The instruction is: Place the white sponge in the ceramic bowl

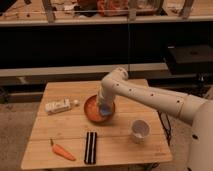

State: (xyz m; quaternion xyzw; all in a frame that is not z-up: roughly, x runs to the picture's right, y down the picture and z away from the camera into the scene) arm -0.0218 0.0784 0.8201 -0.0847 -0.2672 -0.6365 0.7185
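The ceramic bowl (92, 111), round, shallow and orange-brown, sits at the middle of the wooden table (120, 147). My gripper (104, 109) reaches down from the white arm (145, 95) over the right half of the bowl. A pale bluish-white patch shows at its tip, above the bowl. I cannot tell whether this is the white sponge or part of the gripper. No other clear sponge is in view.
A white flat packet (58, 105) with a small white piece beside it lies left of the bowl. A white cup (140, 131) stands at the front right. A carrot (63, 151) and a black ridged bar (90, 147) lie at the front.
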